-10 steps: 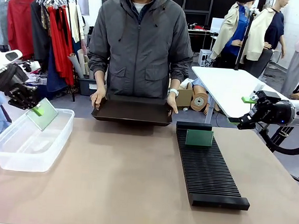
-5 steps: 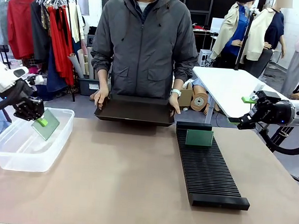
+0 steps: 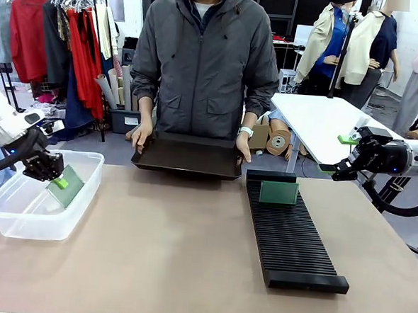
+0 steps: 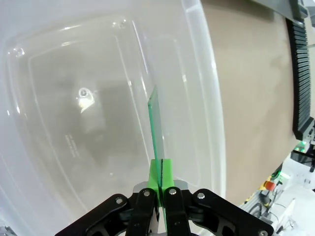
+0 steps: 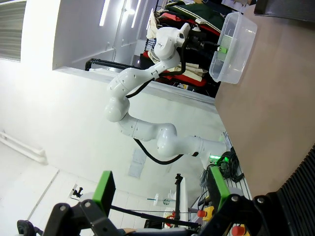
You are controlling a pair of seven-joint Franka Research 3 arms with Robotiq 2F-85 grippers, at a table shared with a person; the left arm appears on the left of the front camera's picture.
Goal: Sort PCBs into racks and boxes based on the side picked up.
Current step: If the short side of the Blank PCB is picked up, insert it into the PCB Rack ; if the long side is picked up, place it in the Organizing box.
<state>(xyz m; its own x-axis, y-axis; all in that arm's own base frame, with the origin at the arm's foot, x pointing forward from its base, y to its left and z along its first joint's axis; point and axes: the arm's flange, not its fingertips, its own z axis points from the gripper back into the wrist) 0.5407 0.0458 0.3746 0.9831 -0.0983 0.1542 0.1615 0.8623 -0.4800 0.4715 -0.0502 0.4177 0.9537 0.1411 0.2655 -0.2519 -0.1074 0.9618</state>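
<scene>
Left gripper (image 4: 158,183) clamped on a thin green PCB (image 4: 154,129), held edge-on, tilted, down inside the clear box (image 3: 20,219). Beneath the pads: smooth translucent plastic floor, rounded corners. Likely trouble: board's lower corner catching the slick bottom or near wall on release, then skidding or leaning against the rim. Farther right, a dark flat tray (image 3: 188,155) in the person's hands, then the ribbed black rack (image 3: 292,240) with one board upright. Right gripper (image 3: 342,156) spread wide, empty, beyond the rack.

place: robot lab | cues: clothes rack (image 3: 61,27), white table (image 3: 325,121), cardboard boxes (image 3: 258,136)
</scene>
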